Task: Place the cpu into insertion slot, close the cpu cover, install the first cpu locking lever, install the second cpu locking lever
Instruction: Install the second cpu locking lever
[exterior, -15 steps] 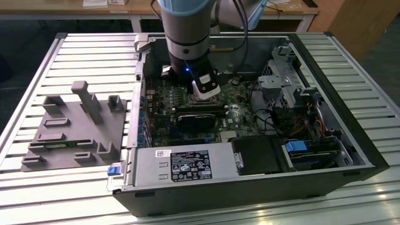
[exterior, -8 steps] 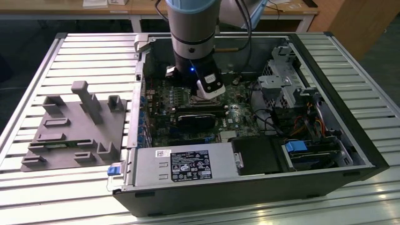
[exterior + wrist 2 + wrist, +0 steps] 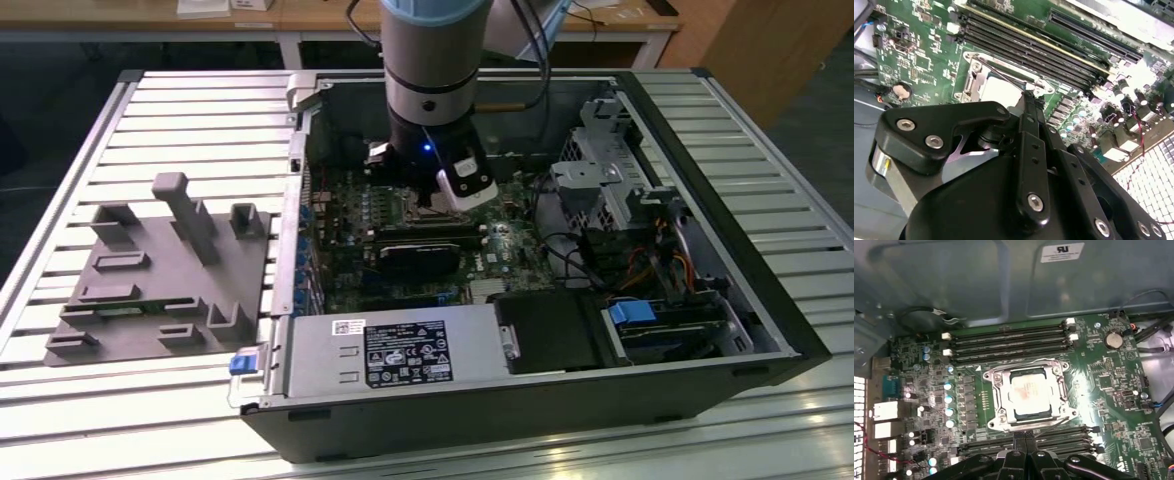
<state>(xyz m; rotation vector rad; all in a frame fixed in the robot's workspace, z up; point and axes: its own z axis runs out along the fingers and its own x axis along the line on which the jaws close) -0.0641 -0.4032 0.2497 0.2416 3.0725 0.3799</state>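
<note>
In the exterior view, the slatted table (image 3: pixel 160 110) is lit evenly from above, while the inside of the computer case (image 3: pixel 534 400) is kept in shadow. In the first wrist view, glare is seen on the motherboard (image 3: pixel 1114 385), and the picture is softly blurred.

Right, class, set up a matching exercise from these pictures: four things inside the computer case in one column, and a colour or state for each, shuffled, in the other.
Things:
1. cpu
2. cpu cover
3. memory slots
4. gripper

States:
A. long, black, lying in rows beside the socket
B. silver frame folded down flat around the chip
C. black fingers shut together, at the socket's edge
D. pale silvery-tan square seated in the insertion slot

Pairs: 1-D, 2-B, 3-A, 4-C
</note>
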